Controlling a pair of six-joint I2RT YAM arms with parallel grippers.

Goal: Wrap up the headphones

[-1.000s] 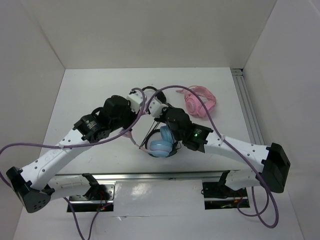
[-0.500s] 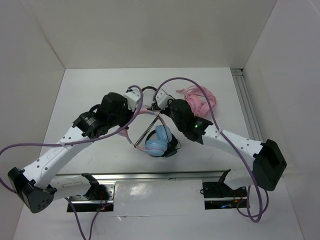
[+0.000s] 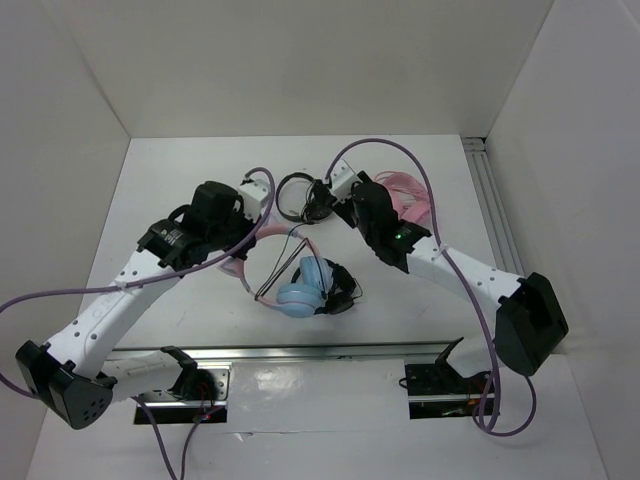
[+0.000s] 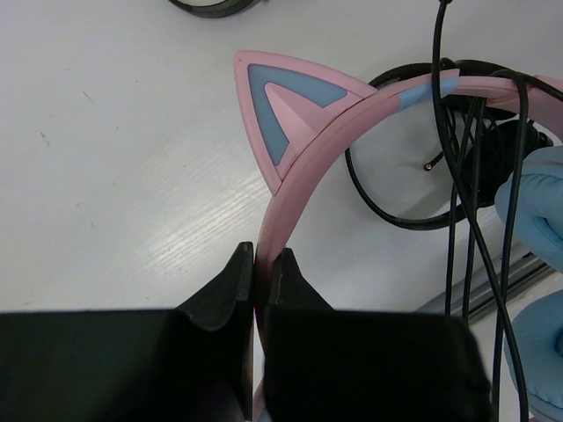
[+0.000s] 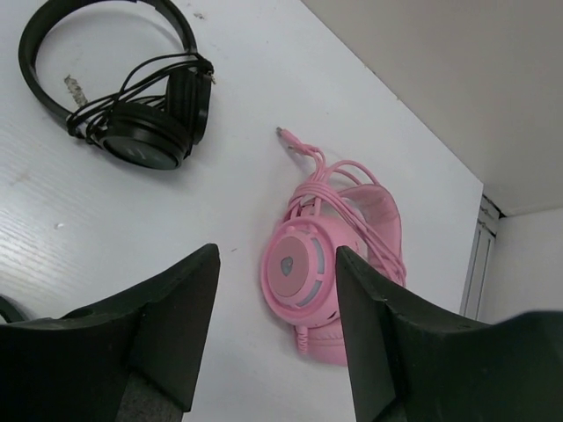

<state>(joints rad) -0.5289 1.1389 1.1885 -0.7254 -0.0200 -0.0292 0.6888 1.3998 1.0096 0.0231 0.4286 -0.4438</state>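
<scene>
Headphones with light blue ear cups, pink cat-ear headband and thin dark cable: at the front middle of the white table. Pink headband pinched tight in the left gripper, cat ear just beyond the fingertips, cable strands beside the blue cups. Right gripper spread wide, grasping nothing, well apart, above all-pink headphones and black headphones.

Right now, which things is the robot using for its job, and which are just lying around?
For the job:
- blue-and-pink headphones
- left gripper, shut on their headband
- right gripper, open and empty

Just lying about:
- pink headphones
- black headphones
</scene>
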